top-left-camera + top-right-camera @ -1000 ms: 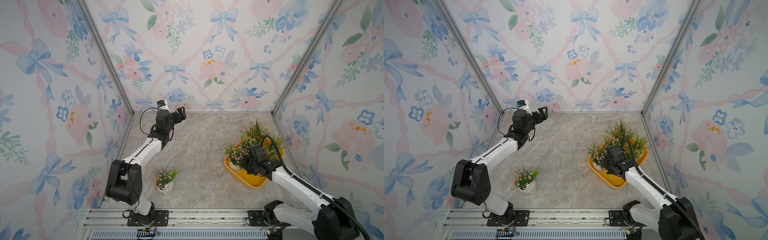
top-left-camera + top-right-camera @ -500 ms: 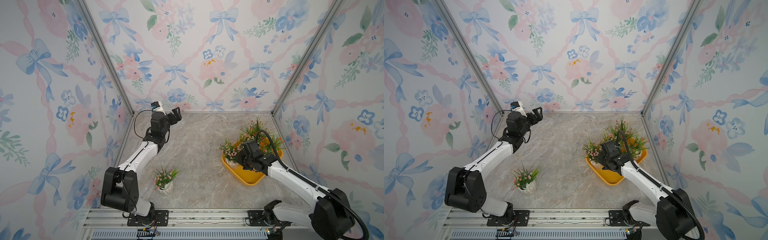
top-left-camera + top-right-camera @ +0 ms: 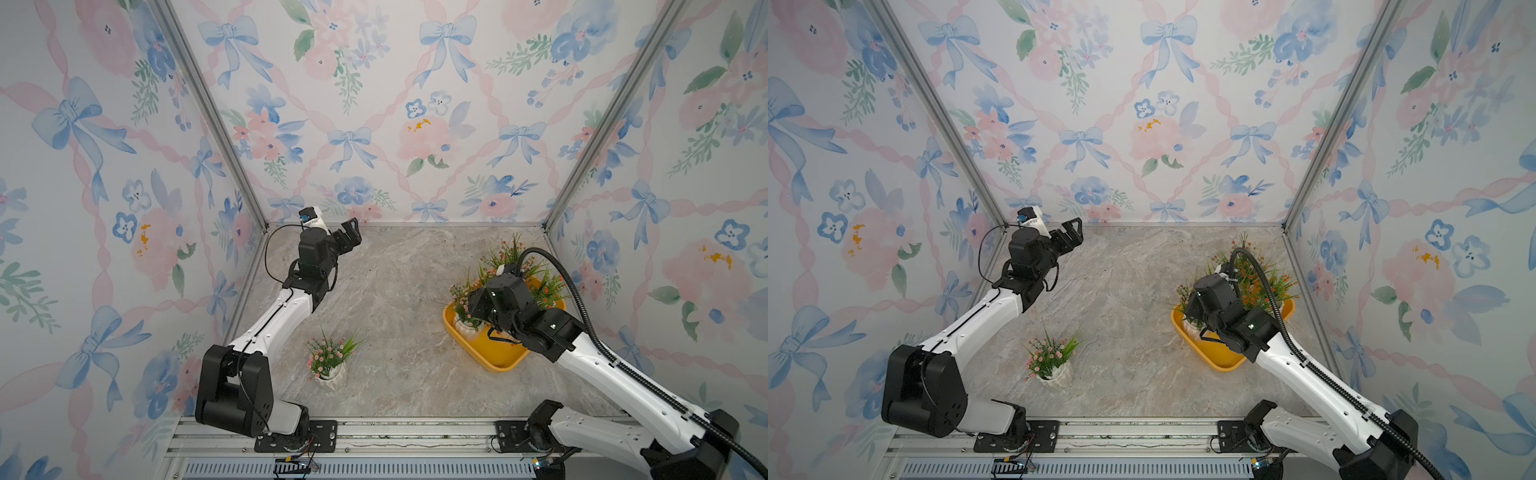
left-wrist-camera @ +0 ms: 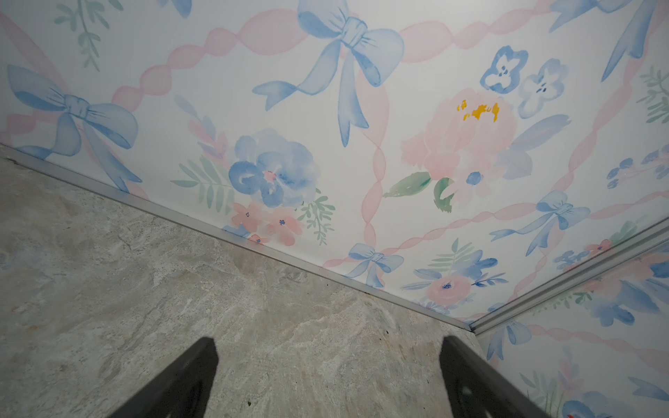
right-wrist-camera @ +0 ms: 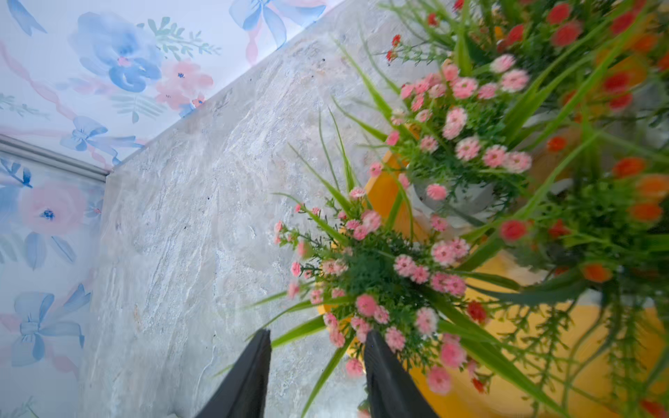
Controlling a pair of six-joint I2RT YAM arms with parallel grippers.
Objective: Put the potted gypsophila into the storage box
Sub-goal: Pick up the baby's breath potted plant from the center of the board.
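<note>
The right arm (image 3: 602, 365) hides part of the shallow yellow-orange plastic tray (image 3: 494, 355) on the grey marbled desk (image 3: 395, 299), the right hand (image 5: 318, 334) slightly parted and the left hand (image 4: 327, 340) wide.

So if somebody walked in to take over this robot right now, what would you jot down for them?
Left gripper: open, empty, raised near the back wall.
Right gripper: open, holding nothing, over a corner of the shallow yellow-orange plastic storage box.
Done: several artificial gypsophila in white pots stand in the box, among them a pink-bloomed plant at that corner and orange-red plants behind it. The arm hides the exact count.
Left: one lone pink-bloomed gypsophila in a white ribbed pot stands on the grey marbled table, on the left arm's side. It has to go into the box.
</note>
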